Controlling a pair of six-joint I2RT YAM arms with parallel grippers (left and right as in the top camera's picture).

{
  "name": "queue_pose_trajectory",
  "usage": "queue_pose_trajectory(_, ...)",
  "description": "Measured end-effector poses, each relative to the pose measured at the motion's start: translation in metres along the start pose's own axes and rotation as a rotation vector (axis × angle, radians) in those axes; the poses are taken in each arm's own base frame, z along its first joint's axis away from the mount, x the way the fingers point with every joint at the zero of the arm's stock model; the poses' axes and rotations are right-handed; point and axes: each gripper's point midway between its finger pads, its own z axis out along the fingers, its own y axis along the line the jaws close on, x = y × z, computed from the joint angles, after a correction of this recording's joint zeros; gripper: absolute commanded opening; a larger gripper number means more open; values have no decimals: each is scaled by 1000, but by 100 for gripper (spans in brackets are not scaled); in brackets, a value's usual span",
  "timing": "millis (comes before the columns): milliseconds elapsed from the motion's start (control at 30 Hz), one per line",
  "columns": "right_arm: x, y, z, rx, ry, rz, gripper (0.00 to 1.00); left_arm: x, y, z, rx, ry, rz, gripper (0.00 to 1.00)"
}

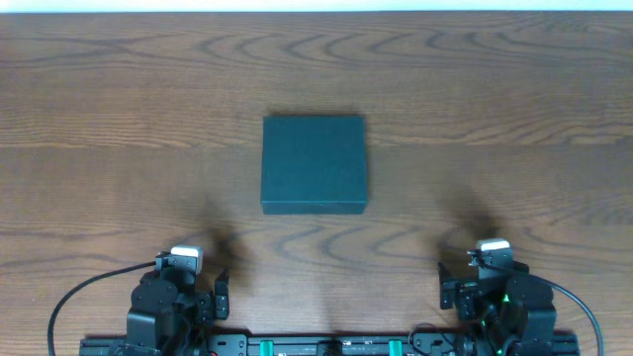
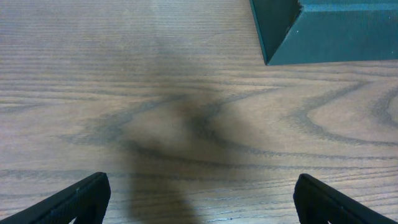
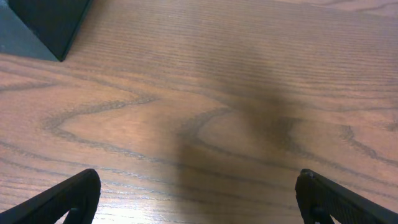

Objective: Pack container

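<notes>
The container point(image 1: 314, 163), a dark teal square box with its lid down, lies near the middle of the wooden table. Its near corner shows at the top right of the left wrist view point(image 2: 323, 31) and at the top left of the right wrist view point(image 3: 43, 25). My left gripper point(image 2: 200, 194) stands open over bare wood, well short of the box and to its left. My right gripper point(image 3: 198, 191) is open too, with nothing between its fingers, near the front edge to the box's right.
Both arm bases sit at the table's front edge, the left one point(image 1: 178, 297) and the right one point(image 1: 495, 292), with black cables looping off to either side. Wood-grain tabletop point(image 1: 119, 119) stretches all round the box.
</notes>
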Motion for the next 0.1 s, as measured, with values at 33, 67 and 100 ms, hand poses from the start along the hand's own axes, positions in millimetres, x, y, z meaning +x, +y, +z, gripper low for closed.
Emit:
queue_pose_trajectory(33, 0, 0, 0, 0, 0, 0, 99, 0, 0, 0, 0, 0, 0, 95)
queue_pose_trajectory(67, 0, 0, 0, 0, 0, 0, 99, 0, 0, 0, 0, 0, 0, 95)
queue_pose_trajectory(100, 0, 0, 0, 0, 0, 0, 99, 0, 0, 0, 0, 0, 0, 95)
